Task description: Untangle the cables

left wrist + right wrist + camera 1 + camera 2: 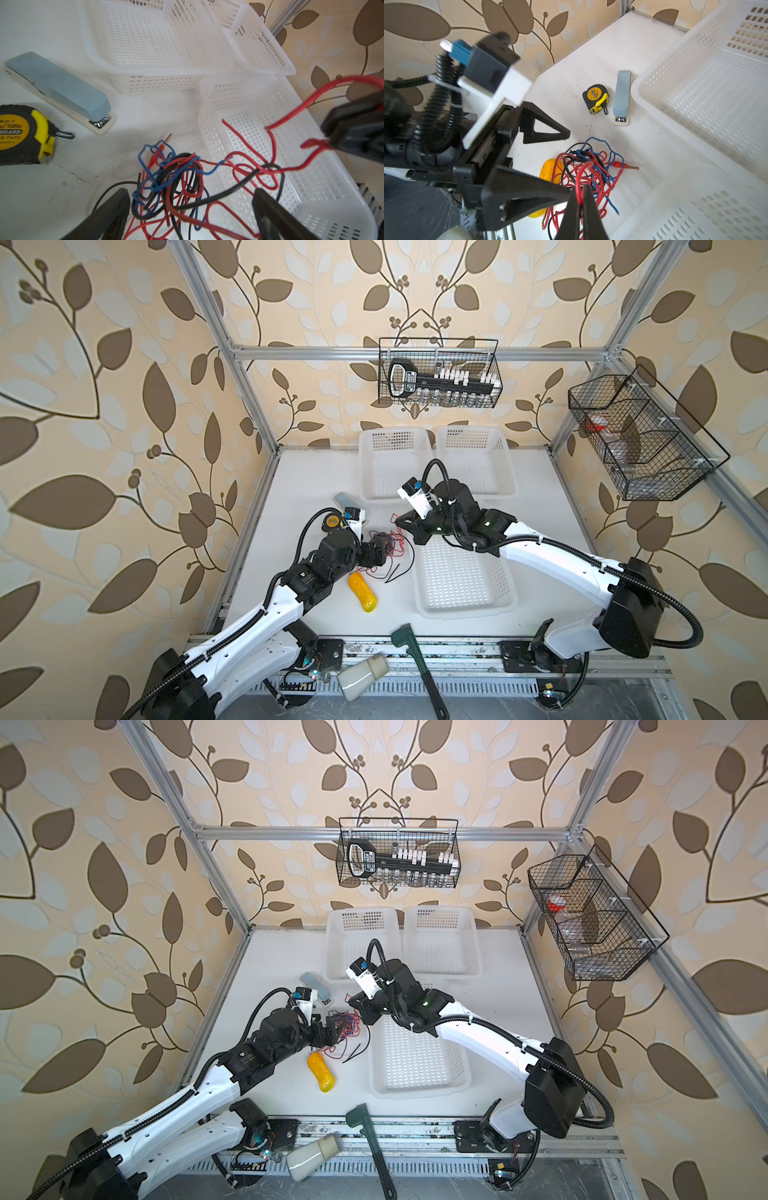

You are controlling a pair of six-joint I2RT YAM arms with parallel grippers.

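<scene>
- between the spread jaws of the left gripper lies the knot of the cables: red, blue and black strands looped over one another on the white table.
- those jaws stand wide, one finger on each side of the knot, clamping nothing.
- jaws of the right gripper are pressed together on a loop of red cable, pinched right at the fingertips.
- from that pinch the red cable runs slack back to the knot, crossing the corner of a white basket.
- a red plug with a metal pin sticks out of the knot on the side away from the left jaws.
- beyond the left jaws, apart from the knot, sit a tape measure and a blue stapler.
- just beside the knot, past the right jaws, lies a yellow ridged object, partly behind the strands.
</scene>
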